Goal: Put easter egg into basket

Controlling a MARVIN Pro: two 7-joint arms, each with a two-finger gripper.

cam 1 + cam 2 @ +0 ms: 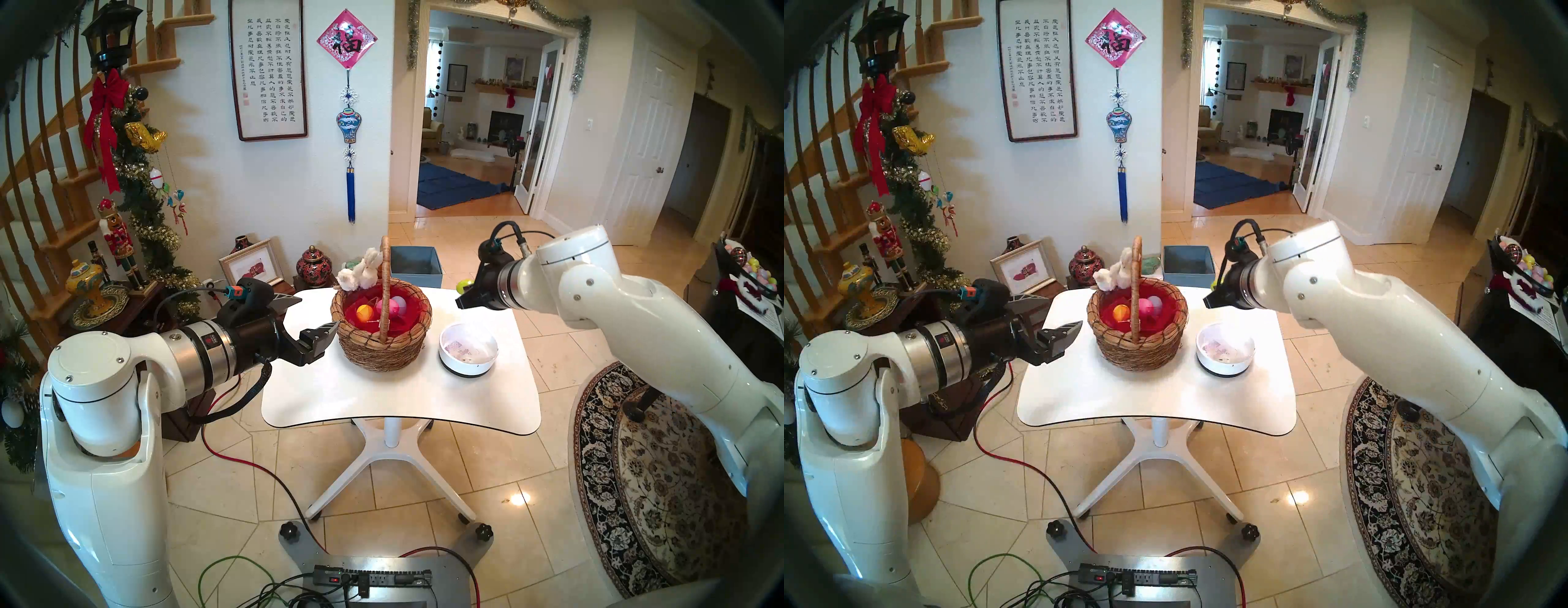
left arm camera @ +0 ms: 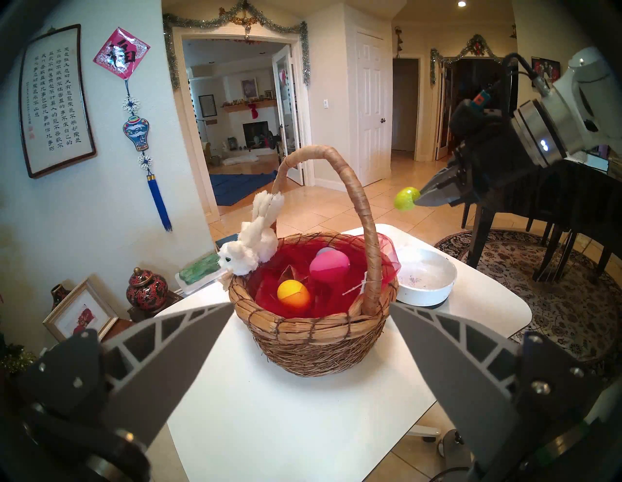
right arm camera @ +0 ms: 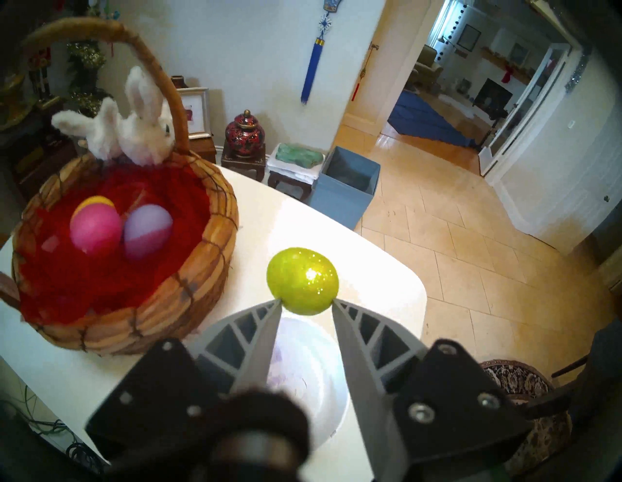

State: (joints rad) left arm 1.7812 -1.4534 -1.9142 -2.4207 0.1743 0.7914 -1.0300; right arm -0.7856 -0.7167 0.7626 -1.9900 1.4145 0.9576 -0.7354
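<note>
The right pincer (image 3: 307, 303) was closed on a glittery green egg (image 3: 302, 281), pinching it only at the fingertips (image 3: 274, 308), so most of the egg stuck out past them. It hung in the air above the far right part of the white table (image 1: 382, 403), clear of everything. Directly beneath it sat a white bowl (image 1: 469, 350), with no egg in it. To the pincer's left and lower stood the wicker basket (image 1: 382, 339), its near rim a short gap away from the egg. Inside, on red lining, lay a pink egg (image 3: 96, 227), a lilac egg (image 3: 148, 230) and an orange egg (image 2: 293, 294). The tall handle (image 2: 353, 208) arched over the basket's middle, leaving open room on either side of it, and a white plush bunny (image 3: 134, 128) sat on the far rim. Beyond the pincer, past the table's far edge, a blue box (image 3: 346, 188) stood on the floor.

The left pincer (image 2: 309, 323) was spread wide and held nothing, level with the basket's other side, close to the wall but not touching.
</note>
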